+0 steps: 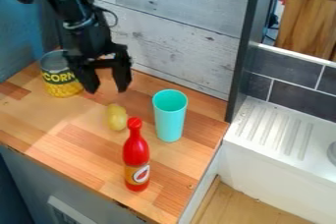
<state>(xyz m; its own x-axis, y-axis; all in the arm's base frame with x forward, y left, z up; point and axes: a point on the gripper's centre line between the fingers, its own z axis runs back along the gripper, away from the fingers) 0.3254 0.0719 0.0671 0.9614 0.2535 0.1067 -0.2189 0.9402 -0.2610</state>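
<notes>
Over at the left, from where I stand, a corn can [60, 81] sits upright on the wooden tabletop [72, 142], near the wall. Just beside it in my view hangs the black end effector [106, 90], its two fingers spread with nothing pinched between them; whether the nearer finger touches the can, I can't tell. Next along, a small yellow piece [117, 117], rather like a lemon or pear, lies below the fingertips. Then comes the red bottle [136, 154], upright and closer to the front edge, and past it the turquoise cup [169, 122], standing mouth up. Farther right is a white ridged drainboard [272, 129]. As for progress, none of these pieces is gripped or lifted, so I'd judge that no hold has been made on any of them at this point, and any lifting or placing remains undone.
</notes>
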